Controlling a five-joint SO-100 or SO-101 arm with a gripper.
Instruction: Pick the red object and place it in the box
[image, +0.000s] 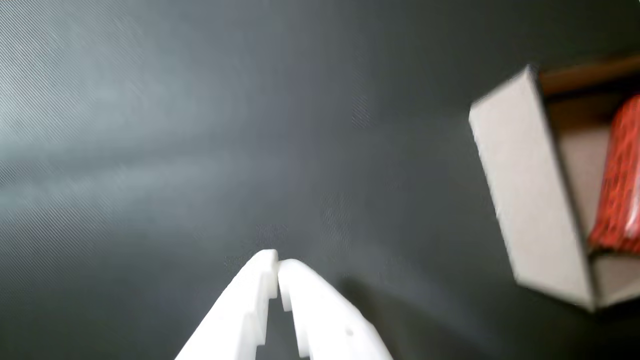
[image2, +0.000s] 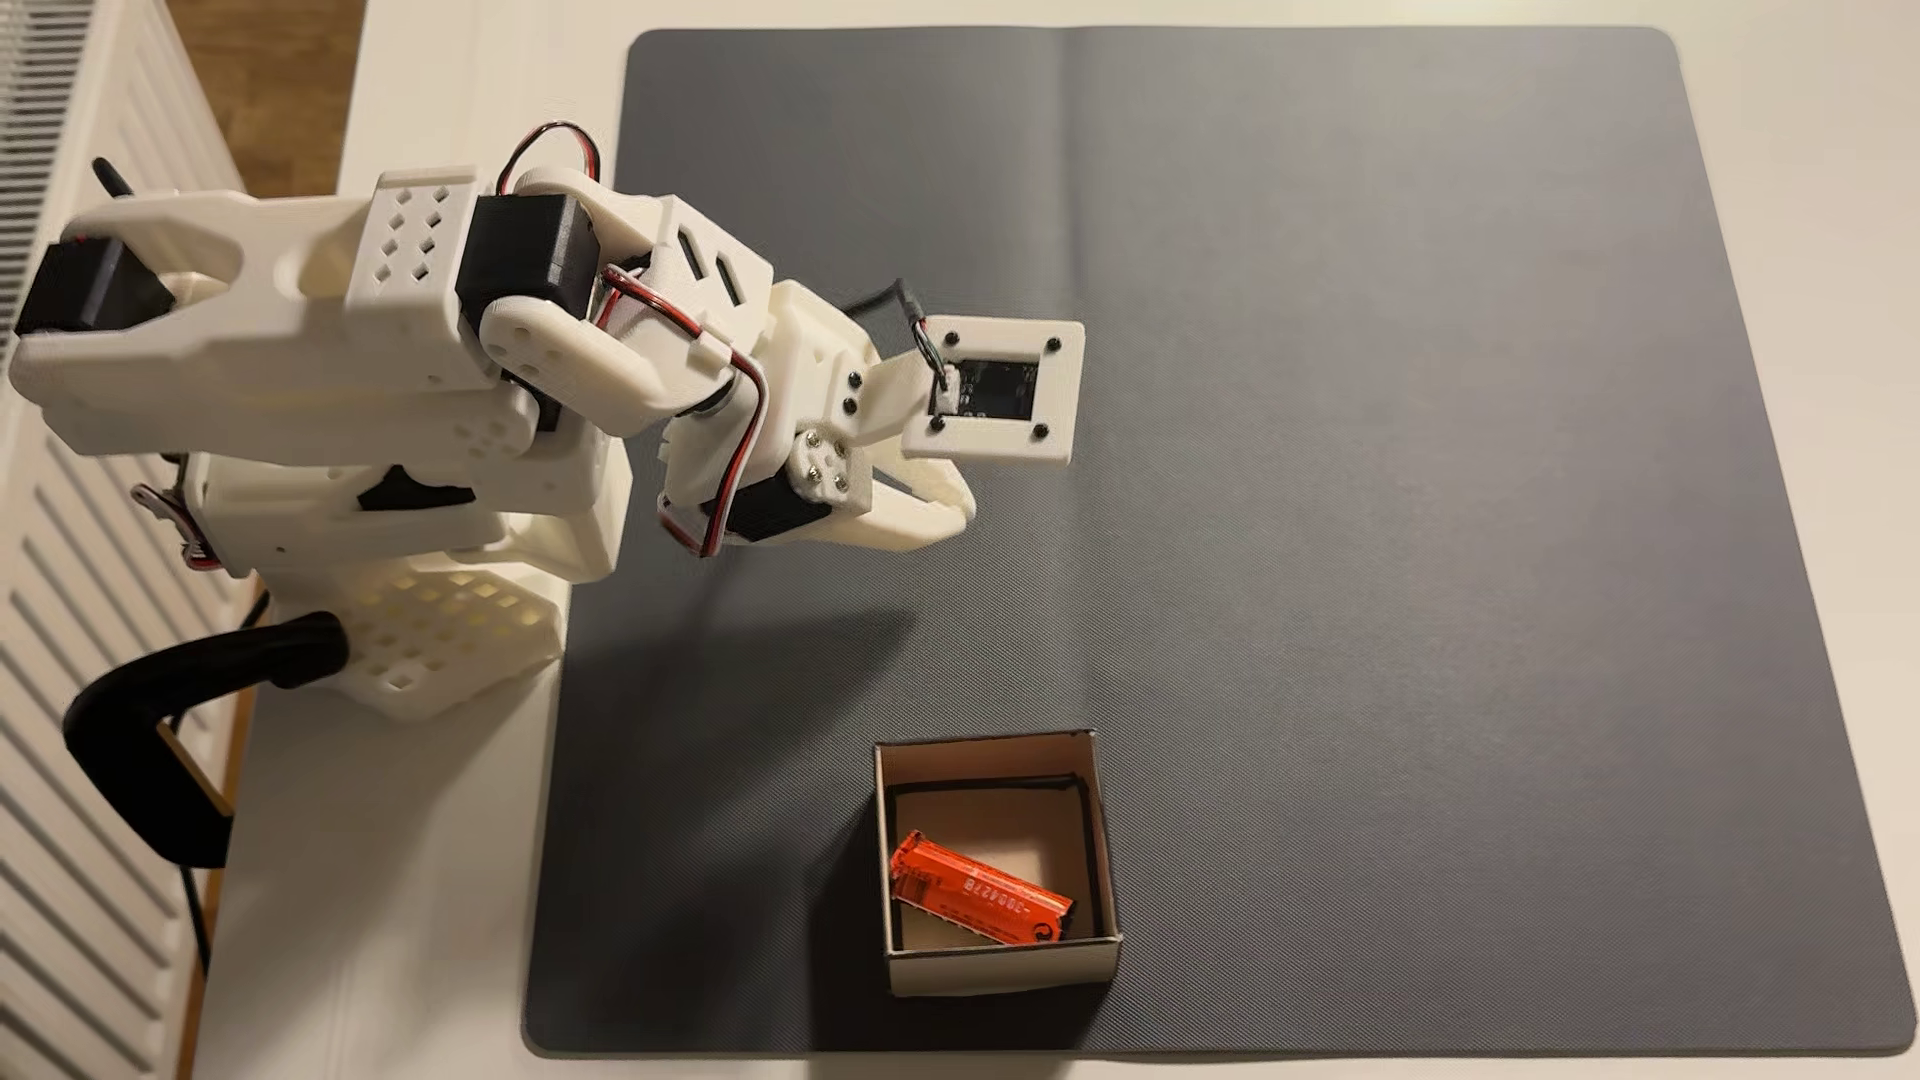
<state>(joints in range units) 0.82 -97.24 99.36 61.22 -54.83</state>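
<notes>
The red object (image2: 977, 890), an orange-red wrapped cylinder with printed digits, lies slanted on the floor of the box (image2: 1103, 831), a small open-top cardboard box near the mat's front edge in the fixed view. In the wrist view the box (image: 525, 190) is at the right edge with the red object (image: 620, 185) inside it. My white gripper (image: 278, 262) is shut with nothing between its fingertips, hovering over bare mat. In the fixed view the gripper (image2: 961, 509) sits well behind the box, near the arm's base, partly under the wrist camera mount.
A dark grey mat (image2: 1403, 415) covers most of the white table (image2: 395, 935). A black clamp (image2: 156, 727) and the arm's base stand at the left edge, beside a white radiator (image2: 62, 623).
</notes>
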